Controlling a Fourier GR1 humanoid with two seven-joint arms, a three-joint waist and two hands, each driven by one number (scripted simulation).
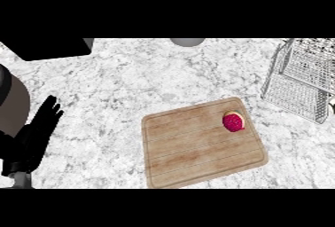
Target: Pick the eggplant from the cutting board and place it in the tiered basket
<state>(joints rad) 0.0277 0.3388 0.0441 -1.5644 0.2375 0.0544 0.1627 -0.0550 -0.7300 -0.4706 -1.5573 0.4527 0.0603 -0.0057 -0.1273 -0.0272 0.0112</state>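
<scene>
A small magenta eggplant with a pale yellowish end lies near the far right corner of the wooden cutting board. The white wire tiered basket stands at the right edge, beyond the board's corner. My left hand rests open at the left edge, fingers straight and pointing up, well apart from the board. The right hand does not show in the head view.
The counter is speckled grey-white stone. A black flat object lies at the top left, a dark rounded shape at the left edge, and a grey round thing at the top middle.
</scene>
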